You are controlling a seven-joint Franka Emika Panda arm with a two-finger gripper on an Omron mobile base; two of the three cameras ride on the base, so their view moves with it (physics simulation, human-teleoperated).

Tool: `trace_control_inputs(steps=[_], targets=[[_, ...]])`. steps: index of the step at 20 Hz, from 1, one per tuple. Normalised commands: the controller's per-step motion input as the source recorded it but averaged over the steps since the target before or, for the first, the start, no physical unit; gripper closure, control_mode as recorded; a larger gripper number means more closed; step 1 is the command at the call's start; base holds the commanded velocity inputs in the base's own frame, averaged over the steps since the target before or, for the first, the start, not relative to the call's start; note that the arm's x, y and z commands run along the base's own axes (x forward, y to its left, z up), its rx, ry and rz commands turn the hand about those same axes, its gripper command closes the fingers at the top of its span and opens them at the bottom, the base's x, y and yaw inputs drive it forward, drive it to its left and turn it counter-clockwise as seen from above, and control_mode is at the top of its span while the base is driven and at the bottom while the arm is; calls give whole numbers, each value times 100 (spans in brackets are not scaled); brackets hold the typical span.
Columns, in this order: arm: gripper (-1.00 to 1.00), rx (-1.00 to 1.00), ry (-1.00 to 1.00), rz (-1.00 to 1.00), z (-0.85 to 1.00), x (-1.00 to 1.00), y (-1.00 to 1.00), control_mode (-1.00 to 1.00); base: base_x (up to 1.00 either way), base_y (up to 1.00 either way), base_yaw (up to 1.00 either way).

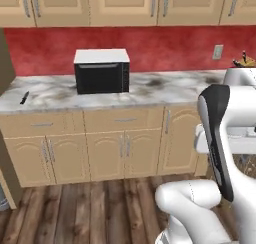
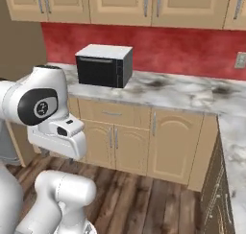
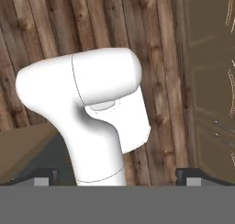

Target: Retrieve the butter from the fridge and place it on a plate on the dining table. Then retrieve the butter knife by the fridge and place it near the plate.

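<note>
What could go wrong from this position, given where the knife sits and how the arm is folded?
1. The butter knife is small and dark, lying near the front edge of the counter; a clumsy pinch could push it off.
2. The gripper, open, points down at the wooden floor over the robot's own body, so unfolding could graze the cabinets.
3. The microwave stands on the same counter and could obstruct a wide swing.

Red backsplash (image 1: pixel 45 50), tan cabinets (image 1: pixel 125 143), wood floor (image 1: pixel 100 208)
</note>
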Motion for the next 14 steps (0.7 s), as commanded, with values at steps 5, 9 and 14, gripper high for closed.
trace_control_inputs(steps=[5, 9, 14], targets=[[-100, 0, 0, 0, 0, 0, 0, 100, 100, 0, 58], [-100, 0, 0, 0, 0, 0, 0, 100, 100, 0, 56], [-100, 0, 0, 0, 0, 0, 0, 100, 100, 9, 44]])
